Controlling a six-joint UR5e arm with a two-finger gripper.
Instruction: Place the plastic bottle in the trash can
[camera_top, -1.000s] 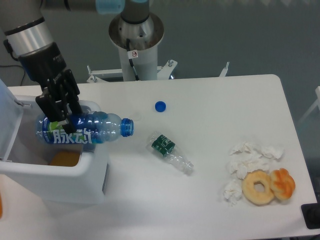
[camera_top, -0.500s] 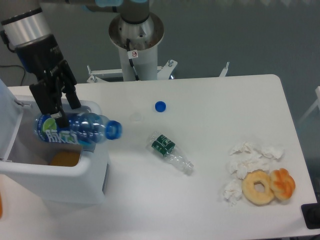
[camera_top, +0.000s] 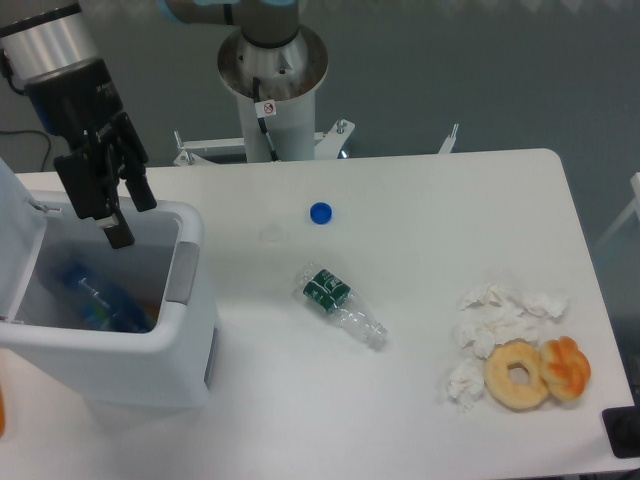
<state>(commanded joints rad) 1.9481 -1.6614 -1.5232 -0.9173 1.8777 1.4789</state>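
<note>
The black two-finger gripper (camera_top: 118, 205) hangs spread and empty just above the back rim of the white boxy plastic trash can (camera_top: 150, 350), whose lid stands open at the left edge. The large clear plastic bottle with its blue label (camera_top: 100, 300) lies inside the bin, blurred, beside something orange. The likely risk now is small: a finger could clip the bin's thin rim on the way out, nudging the light container. On the smooth white table (camera_top: 420, 200) sit a small round blue cap (camera_top: 320, 212), a crushed clear bottle with a green label (camera_top: 340, 305), crumpled white tissues (camera_top: 495, 325) and two pastries, one ring-shaped and one a twisted roll.
</note>
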